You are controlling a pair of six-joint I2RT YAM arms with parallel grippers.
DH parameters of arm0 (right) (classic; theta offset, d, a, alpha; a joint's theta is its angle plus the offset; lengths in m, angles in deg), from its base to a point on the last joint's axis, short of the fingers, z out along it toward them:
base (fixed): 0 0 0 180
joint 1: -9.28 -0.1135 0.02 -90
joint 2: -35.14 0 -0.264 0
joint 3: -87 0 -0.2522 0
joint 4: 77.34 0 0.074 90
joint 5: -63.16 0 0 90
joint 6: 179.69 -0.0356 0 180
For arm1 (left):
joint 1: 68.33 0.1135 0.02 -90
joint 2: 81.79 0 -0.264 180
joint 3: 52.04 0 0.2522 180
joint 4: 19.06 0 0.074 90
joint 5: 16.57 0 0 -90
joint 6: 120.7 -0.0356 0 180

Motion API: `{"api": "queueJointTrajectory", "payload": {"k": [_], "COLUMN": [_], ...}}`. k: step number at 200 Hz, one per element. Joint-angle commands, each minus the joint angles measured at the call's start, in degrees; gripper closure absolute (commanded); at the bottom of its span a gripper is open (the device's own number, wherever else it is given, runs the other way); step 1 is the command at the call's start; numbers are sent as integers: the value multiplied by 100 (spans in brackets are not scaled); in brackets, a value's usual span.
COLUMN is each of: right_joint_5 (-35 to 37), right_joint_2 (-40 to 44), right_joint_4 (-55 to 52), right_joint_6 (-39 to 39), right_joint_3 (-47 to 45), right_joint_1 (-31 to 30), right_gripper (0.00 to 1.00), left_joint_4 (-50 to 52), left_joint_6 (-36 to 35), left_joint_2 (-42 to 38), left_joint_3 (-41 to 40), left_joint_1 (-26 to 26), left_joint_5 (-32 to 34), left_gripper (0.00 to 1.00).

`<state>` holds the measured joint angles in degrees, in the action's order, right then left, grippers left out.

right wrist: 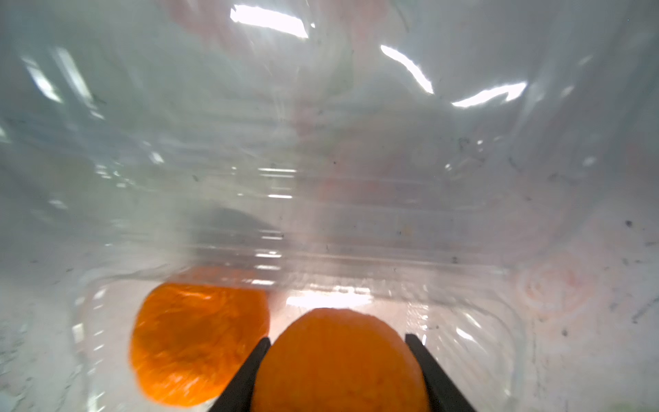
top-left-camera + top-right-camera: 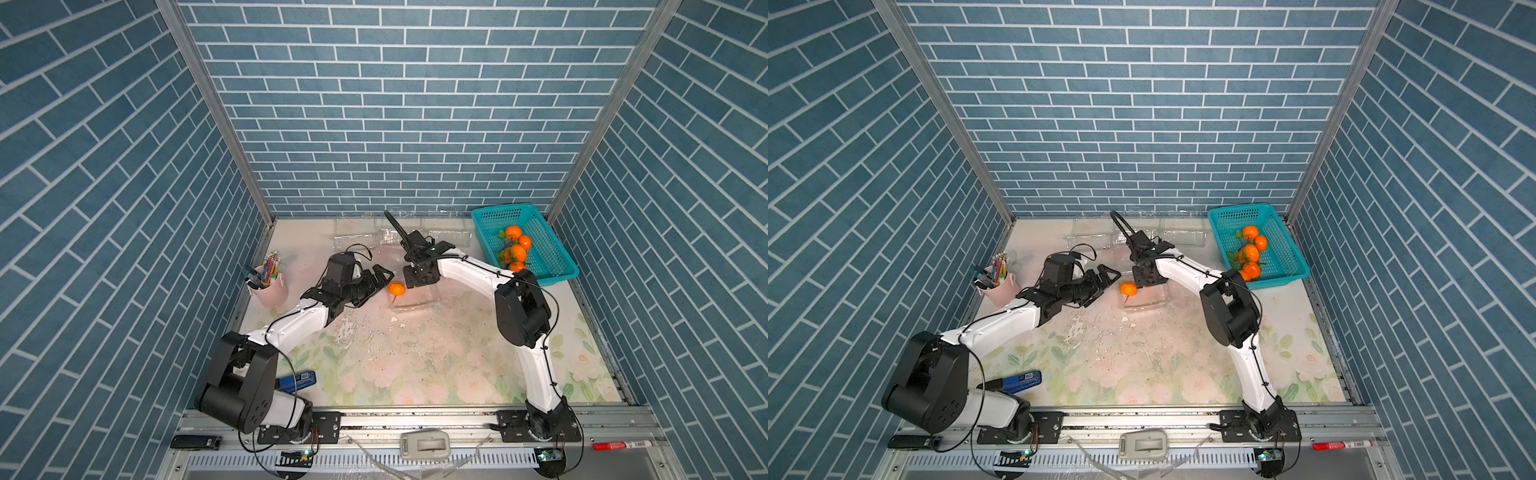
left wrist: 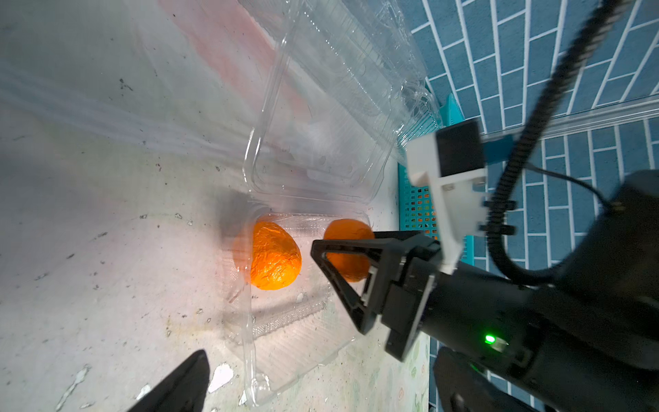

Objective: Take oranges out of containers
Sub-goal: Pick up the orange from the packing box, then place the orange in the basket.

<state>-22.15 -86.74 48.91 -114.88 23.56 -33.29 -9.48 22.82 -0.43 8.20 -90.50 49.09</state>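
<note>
The right pincer (image 1: 338,339) reaches down into an open, clear, thin-plastic clamshell container (image 2: 415,306) that stands near the middle of the pale flower-printed desk (image 2: 415,365), somewhat toward the far side. Its two black fingers press against either side of a small round bright-orange mandarin, the pinched orange (image 1: 338,371), which sits low in the tray. Close beside it on the left, in the same tray, lies a second small round mandarin, the free orange (image 2: 397,289), with a thin brown stem showing at its near side. The left wrist view shows a narrow gap between the two fruits. The container's hinged lid (image 3: 321,107) is folded back on the far side.

The left pincer (image 2: 382,282) hangs just left of the clamshell container, fingers spread wide with nothing between them, pointing right toward the free orange and apart from it.

In the far right corner stands a teal perforated plastic basket (image 2: 548,253). It holds the basket oranges (image 2: 516,249), a cluster of bright-orange mandarins with green leaves.

Along the far edge of the desk lie the far containers (image 2: 353,235), more clear plastic clamshell boxes, hard to make out against the pale surface.

A pink pencil cup (image 2: 272,291) filled with pencils stands at the left edge, well apart from the fruit.
</note>
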Motion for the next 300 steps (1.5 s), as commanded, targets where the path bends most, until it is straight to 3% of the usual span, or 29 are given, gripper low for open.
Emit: {"api": "queueJointTrajectory", "payload": {"k": [1, 62, 111, 164, 210, 275, 300], "right_joint_5": [-57, -933, -859, -1205, -1247, -1152, -1370], "right_joint_2": [493, 1362, 2110, 1853, 1542, 1822, 2126], "right_joint_4": [-179, 61, -104, 193, 150, 46, 36], "right_joint_6": [-38, -346, -57, 56, 137, 199, 175], "right_joint_3": [202, -67, -721, -1446, -1514, -1478, -1407], "right_joint_1": [75, 941, 2644, 4046, 4352, 4353, 4298], "right_gripper": [52, 53, 52, 51, 47, 19, 17], "left_joint_4": [261, 566, 506, 471, 539, 587, 586], "left_joint_6": [-203, -428, -438, -275, -199, -212, -227], "left_joint_2": [-134, 194, 1446, 2571, 2758, 2561, 2397], "left_joint_3": [342, 1268, 2688, 3758, 3847, 3535, 3384], "left_joint_1": [-139, -755, -1615, -2208, -2249, -2154, -2036], "left_joint_5": [178, 605, 555, 326, 242, 260, 265], "left_gripper": [1, 1, 1, 1, 1, 1, 1]}}
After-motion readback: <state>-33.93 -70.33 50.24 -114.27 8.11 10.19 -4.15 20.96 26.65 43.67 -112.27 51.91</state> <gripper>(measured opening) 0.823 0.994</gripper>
